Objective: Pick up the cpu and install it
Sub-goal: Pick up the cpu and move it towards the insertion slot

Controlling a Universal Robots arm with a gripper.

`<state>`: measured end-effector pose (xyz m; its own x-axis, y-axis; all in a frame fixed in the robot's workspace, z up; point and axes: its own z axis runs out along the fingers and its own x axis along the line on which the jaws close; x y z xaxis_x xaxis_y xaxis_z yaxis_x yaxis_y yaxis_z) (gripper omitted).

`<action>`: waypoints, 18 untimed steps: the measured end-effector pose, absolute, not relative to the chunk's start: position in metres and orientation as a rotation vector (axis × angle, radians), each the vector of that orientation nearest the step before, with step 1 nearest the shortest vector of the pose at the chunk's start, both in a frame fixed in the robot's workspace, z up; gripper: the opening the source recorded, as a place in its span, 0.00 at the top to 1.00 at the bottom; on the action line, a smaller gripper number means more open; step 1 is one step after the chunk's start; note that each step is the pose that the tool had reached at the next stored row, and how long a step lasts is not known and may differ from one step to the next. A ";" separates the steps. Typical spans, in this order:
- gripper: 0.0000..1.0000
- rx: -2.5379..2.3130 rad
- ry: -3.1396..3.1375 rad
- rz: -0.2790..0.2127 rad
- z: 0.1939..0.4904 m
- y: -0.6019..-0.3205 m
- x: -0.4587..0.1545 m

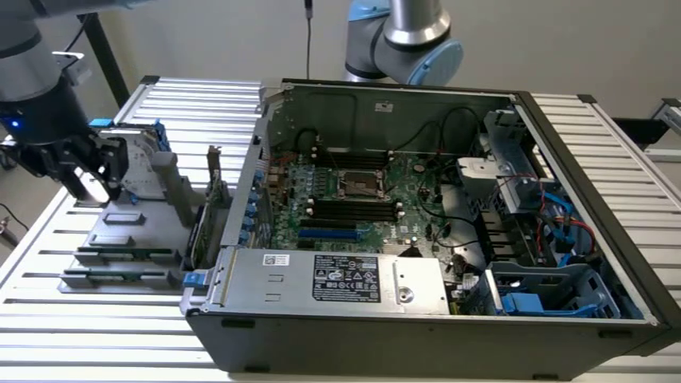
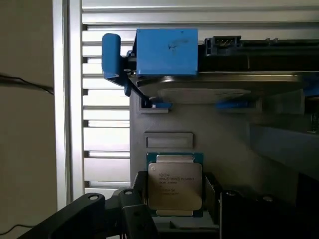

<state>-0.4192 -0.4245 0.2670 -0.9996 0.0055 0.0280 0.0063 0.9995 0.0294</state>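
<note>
We see the black two-fingered gripper [image 1: 94, 182] closed on the cpu [image 2: 174, 185] — a small flat square chip with a silver-grey metal top, clamped between the dark fingers [image 2: 132, 211] by its edges. Chip and gripper hang above the grey plastic parts tray [image 1: 127, 233] at the exterior view's left. Just beyond stands the silver hard drive in its blue bracket [image 2: 167, 52]. To the exterior view's right lies the open black computer case [image 1: 596, 152], its empty metal processor socket [image 1: 360, 185] well apart from the chip — all on a white slatted table [image 1: 107, 327].

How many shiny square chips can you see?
1. The cpu is in the gripper above the grey holder, near the hard drive in its blue bracket. More could be hidden inside the computer case.
</note>
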 end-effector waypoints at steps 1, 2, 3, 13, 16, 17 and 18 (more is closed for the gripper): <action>0.45 -0.009 -3.113 -0.046 0.272 -0.425 -0.418; 0.45 -0.008 -3.113 -0.046 0.276 -0.425 -0.417; 0.45 -0.008 -3.113 -0.046 0.281 -0.425 -0.415; 0.45 -0.003 -3.112 -0.047 0.326 -0.424 -0.395; 0.45 -0.001 -3.110 -0.052 0.340 -0.425 -0.381; 0.45 -0.001 -3.110 -0.054 0.344 -0.425 -0.376; 0.45 0.000 -3.109 -0.055 0.349 -0.425 -0.372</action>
